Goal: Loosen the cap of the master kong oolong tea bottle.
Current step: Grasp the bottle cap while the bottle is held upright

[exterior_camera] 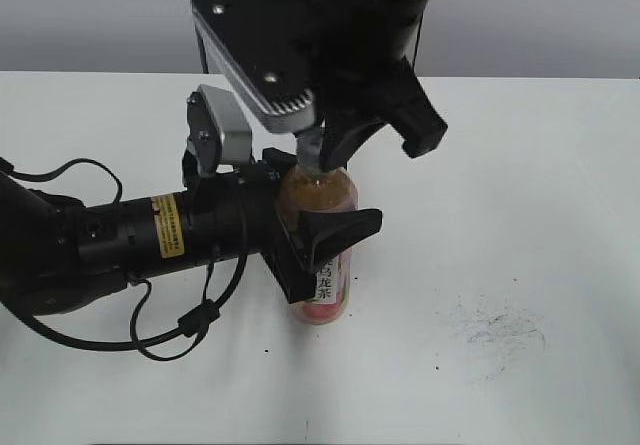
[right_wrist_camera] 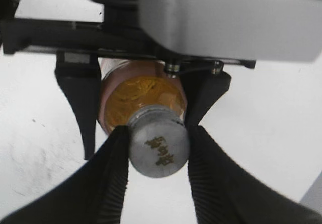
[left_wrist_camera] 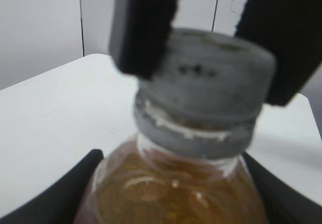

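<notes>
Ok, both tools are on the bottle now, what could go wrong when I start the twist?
1. The right tool pinches only the ribbed sides of the small grey plastic cap, so it may slip round instead of turning it.
2. The left tool clamps the soft, clear plastic tea bottle at mid-body; the bottle could spin or squash, and spill tea once loosened.

exterior light: bright, even, diffuse; white table (exterior_camera: 520,165) near overexposed, shadows faint and soft under the left arm (exterior_camera: 120,235)
exterior focus: sharp overall, label characters on the bottle (exterior_camera: 322,265) legible
left wrist focus: soft throughout; cap (left_wrist_camera: 211,83) and the dark fingers (left_wrist_camera: 143,27) on it blurred, too close to lens
left wrist light: flat, pale background
right wrist focus: cap (right_wrist_camera: 158,146) fairly sharp, table washed out white
right wrist glare: small highlights in the tea
</notes>
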